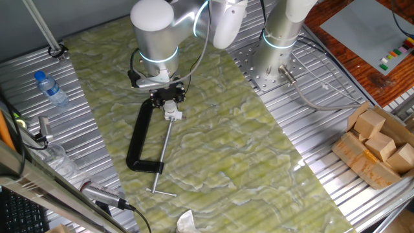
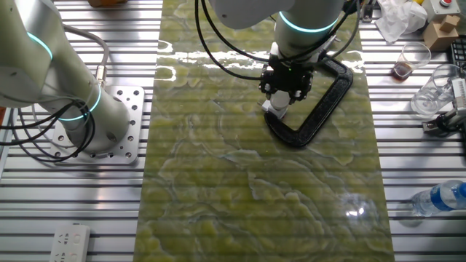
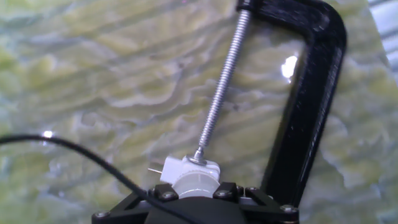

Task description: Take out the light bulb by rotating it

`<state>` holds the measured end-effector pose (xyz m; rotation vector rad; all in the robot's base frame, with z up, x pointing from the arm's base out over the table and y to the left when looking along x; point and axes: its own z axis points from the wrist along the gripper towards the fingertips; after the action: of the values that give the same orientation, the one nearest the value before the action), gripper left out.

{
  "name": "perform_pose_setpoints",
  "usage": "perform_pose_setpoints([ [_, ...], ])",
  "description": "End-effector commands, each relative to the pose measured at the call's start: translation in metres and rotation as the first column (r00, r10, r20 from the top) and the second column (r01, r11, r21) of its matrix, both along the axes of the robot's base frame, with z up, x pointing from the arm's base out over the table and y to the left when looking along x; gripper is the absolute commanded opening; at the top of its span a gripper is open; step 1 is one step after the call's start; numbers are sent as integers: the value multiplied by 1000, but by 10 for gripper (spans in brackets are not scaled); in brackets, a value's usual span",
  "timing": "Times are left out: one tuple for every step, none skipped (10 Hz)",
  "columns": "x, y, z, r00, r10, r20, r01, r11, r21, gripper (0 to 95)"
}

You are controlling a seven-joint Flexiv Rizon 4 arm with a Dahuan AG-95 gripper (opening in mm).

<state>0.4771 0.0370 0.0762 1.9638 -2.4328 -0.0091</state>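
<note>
The light bulb (image 3: 196, 182) shows as a white rounded shape at the bottom of the hand view, seated in a small white square socket piece (image 3: 180, 168). A black C-clamp (image 3: 311, 93) lies flat on the green mat, and its threaded screw (image 3: 221, 87) presses on the socket. My gripper (image 3: 196, 190) is shut on the bulb, with a black finger against each side. In one fixed view the gripper (image 1: 169, 102) stands over the socket (image 1: 172, 115) at the top of the C-clamp (image 1: 139, 139). In the other fixed view the gripper (image 2: 284, 93) hides the bulb.
A clear bottle with a blue cap (image 1: 50, 88) lies on the metal table at left. A cardboard box of wooden blocks (image 1: 378, 145) sits at right. A second arm's base (image 1: 278, 39) stands behind the mat. Clear cups (image 2: 433, 91) stand near the mat's edge.
</note>
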Motion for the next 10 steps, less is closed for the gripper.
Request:
perform_pose_setpoints([
  [0,0,0,992,126,-5,-126,992,0,0],
  [0,0,0,986,169,-6,-169,986,1,0],
  [0,0,0,979,203,-7,-203,979,0,0],
  [0,0,1,974,225,-8,-225,974,-2,0],
  [0,1,1,969,247,-12,-247,969,-5,0],
  [0,1,2,966,258,-13,-259,966,-6,0],
  [0,1,2,965,264,-12,-264,965,-4,0],
  [0,1,2,963,269,-12,-269,963,-4,0],
  [0,1,2,962,273,-12,-273,962,-4,0],
  [0,1,2,961,275,-11,-275,961,-4,0],
])
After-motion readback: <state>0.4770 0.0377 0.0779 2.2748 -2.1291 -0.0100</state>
